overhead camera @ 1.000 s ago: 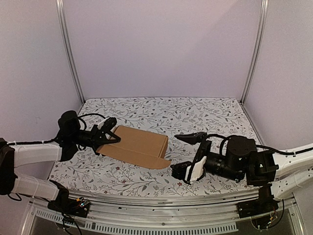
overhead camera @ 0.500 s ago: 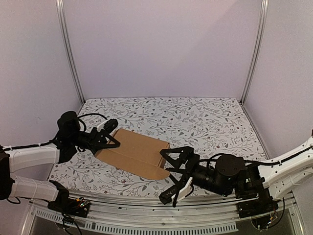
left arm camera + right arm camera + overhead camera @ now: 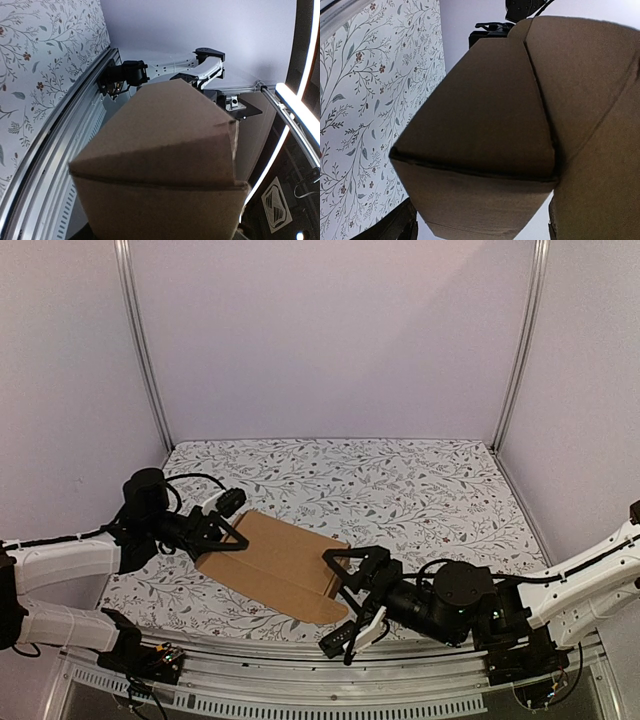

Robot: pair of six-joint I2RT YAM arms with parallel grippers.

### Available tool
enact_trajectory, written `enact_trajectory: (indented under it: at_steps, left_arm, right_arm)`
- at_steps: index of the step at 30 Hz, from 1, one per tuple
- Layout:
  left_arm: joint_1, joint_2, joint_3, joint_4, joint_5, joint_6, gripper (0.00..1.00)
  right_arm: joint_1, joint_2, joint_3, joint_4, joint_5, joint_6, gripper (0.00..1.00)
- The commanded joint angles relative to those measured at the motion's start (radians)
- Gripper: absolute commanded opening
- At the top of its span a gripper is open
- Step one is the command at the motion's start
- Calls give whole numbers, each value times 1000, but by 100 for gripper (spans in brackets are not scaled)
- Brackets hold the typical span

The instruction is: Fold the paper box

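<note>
The paper box [image 3: 275,562] is a plain brown carton, partly formed, held in the air above the left half of the table with a flap at its near right corner. My left gripper [image 3: 226,528] is shut on its left end. In the left wrist view the paper box [image 3: 160,150] fills the lower frame and hides the fingers. My right gripper [image 3: 333,603] is open wide, one finger on each side of the box's right end. In the right wrist view the paper box [image 3: 485,125] sits between the dark fingertips [image 3: 400,225], and I cannot tell whether they touch it.
A floral cloth [image 3: 430,490] covers the table. A metal rail [image 3: 300,665] runs along the near edge, close under the right gripper. Pale walls with aluminium posts [image 3: 140,350] close in the back and sides.
My right arm shifted slightly left and its gripper turned, and its open jaws now straddle the box's right end. The left gripper shifted slightly and the box turned a little with it.
</note>
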Motion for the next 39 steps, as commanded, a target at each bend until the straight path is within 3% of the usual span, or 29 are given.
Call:
enact_trajectory:
  at_steps: [1, 17, 23, 27, 33, 39]
  left_arm:
    - [-14, -10, 22, -48, 12, 44, 0]
    - [-14, 11, 34, -89, 13, 79, 1]
    - [-14, 7, 52, -148, 6, 126, 31]
    - [-13, -6, 98, -356, -21, 268, 54]
    - [-12, -27, 149, -558, -75, 394, 71]
    - [3, -42, 185, -658, -122, 454, 76]
  right_arm:
    - [13, 13, -8, 39, 30, -10, 86]
    - [30, 39, -8, 79, 58, 0, 48]
    - [34, 35, -4, 91, 66, 31, 43]
    - [34, 31, -4, 90, 82, 59, 42]
    - [50, 3, -12, 6, 118, 169, 39]
    - [60, -70, -12, -188, 147, 321, 37]
